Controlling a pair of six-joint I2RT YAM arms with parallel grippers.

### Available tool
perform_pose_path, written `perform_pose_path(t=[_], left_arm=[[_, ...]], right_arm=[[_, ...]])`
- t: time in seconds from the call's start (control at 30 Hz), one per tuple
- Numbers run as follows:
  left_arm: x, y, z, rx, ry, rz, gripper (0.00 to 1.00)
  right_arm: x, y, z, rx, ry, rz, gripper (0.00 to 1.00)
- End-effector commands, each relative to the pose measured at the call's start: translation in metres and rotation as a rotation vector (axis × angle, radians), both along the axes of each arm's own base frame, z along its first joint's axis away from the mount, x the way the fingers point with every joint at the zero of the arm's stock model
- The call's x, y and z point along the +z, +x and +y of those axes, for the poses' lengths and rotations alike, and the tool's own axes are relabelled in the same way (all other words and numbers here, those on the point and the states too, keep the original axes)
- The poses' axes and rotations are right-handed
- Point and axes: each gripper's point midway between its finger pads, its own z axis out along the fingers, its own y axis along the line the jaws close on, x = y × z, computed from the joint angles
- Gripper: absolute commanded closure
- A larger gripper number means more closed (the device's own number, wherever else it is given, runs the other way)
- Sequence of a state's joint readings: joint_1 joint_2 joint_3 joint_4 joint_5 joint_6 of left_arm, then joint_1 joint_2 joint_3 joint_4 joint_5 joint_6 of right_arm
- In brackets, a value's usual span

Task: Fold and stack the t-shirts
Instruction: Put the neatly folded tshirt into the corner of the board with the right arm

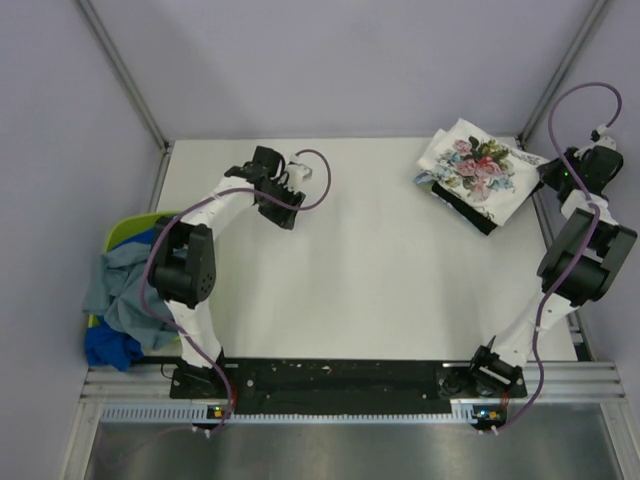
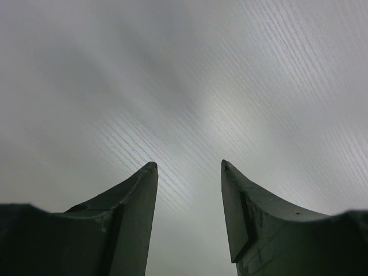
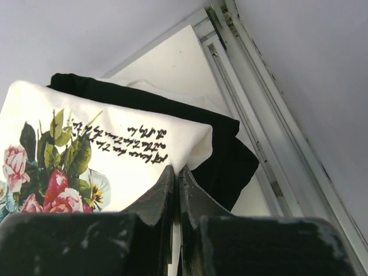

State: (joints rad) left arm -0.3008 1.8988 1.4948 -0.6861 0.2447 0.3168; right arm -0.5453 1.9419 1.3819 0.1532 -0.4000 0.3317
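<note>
A folded white t-shirt with a pink-rose print (image 1: pixel 478 165) lies on a folded black t-shirt (image 1: pixel 465 208) at the table's far right corner. My right gripper (image 1: pixel 548 172) is at this stack's right edge. In the right wrist view it (image 3: pixel 175 169) is shut on the near corner of the floral shirt (image 3: pixel 103 149), with the black shirt (image 3: pixel 224 155) beneath and to the right. My left gripper (image 1: pixel 283 190) is open and empty over bare table at the far left; its fingers (image 2: pixel 188 165) frame only tabletop. A grey-blue shirt (image 1: pixel 125 290) and a bright blue one (image 1: pixel 110 345) hang crumpled from the basket.
The lime-green basket (image 1: pixel 135 228) stands off the table's left edge beside the left arm. Metal frame rails (image 3: pixel 253 103) run along the table's right side, close to the stack. The white tabletop (image 1: pixel 380 270) lies between the arms.
</note>
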Motion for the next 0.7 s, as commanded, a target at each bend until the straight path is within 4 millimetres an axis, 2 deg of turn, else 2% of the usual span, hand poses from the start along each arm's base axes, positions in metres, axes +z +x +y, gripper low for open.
perform_pose_path(t=[0.0, 0.07, 0.2, 0.3, 0.37, 0.47, 0.57, 0.67], left_arm=[[0.009, 0.010, -0.001, -0.009, 0.006, -0.032, 0.47], [0.008, 0.009, 0.000, -0.009, 0.011, -0.029, 0.47], [0.006, 0.008, 0.000, -0.009, 0.016, -0.025, 0.47], [0.008, 0.008, 0.000, -0.012, 0.018, -0.031, 0.47], [0.009, 0.008, 0.000, -0.015, 0.017, -0.035, 0.47], [0.011, 0.006, 0.000, -0.018, 0.010, -0.036, 0.47], [0.014, 0.005, -0.002, -0.024, 0.001, -0.040, 0.47], [0.016, 0.005, -0.003, -0.026, -0.006, -0.045, 0.47]], right_arm=[[0.017, 0.017, -0.027, -0.037, -0.098, -0.050, 1.00], [0.008, 0.023, -0.026, -0.018, -0.084, -0.031, 0.99], [-0.004, 0.027, -0.029, -0.013, -0.058, 0.031, 0.80], [-0.011, 0.019, -0.039, -0.077, -0.053, 0.113, 0.63], [-0.006, 0.014, -0.043, -0.105, -0.067, 0.139, 0.55], [0.011, 0.003, -0.048, -0.153, -0.083, 0.157, 0.54], [0.052, -0.010, -0.041, -0.187, -0.154, 0.121, 0.54], [0.085, -0.019, -0.015, -0.160, -0.318, 0.096, 0.55]])
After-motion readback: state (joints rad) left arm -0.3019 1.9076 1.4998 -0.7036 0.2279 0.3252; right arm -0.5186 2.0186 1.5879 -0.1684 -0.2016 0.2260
